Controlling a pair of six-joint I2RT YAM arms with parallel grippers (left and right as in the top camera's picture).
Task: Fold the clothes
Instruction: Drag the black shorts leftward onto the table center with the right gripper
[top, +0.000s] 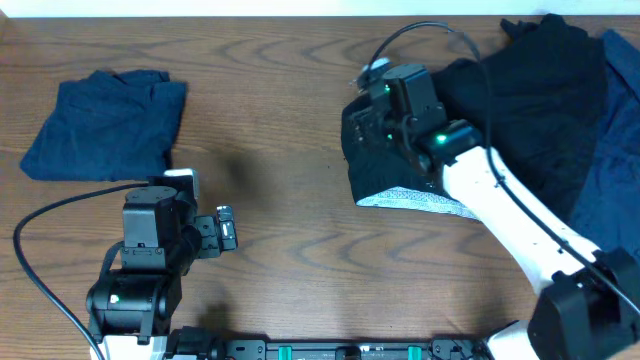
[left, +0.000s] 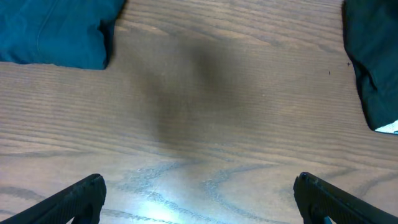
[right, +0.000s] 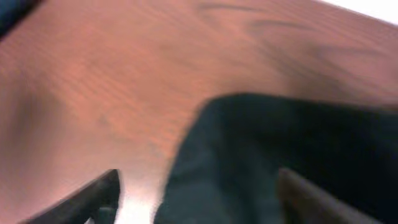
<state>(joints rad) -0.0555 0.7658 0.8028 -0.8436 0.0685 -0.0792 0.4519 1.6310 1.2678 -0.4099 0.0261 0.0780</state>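
Hangs over black shorts (top: 372, 168) with right pincer (right: 198, 193) spread wide, left pincer (left: 199, 196) likewise. Could snag loose cloth when lifting, undoing the fold.

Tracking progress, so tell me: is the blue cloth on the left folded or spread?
Folded: the blue cloth lies as a compact rectangle, its corner thick and layered.

I am reading no text, brand, number or sign in any of the three views. The pale band (top: 410, 199) along the edge of the black shorts (top: 368, 168) is showing only a fine speckle, too small for me to read as lettering.
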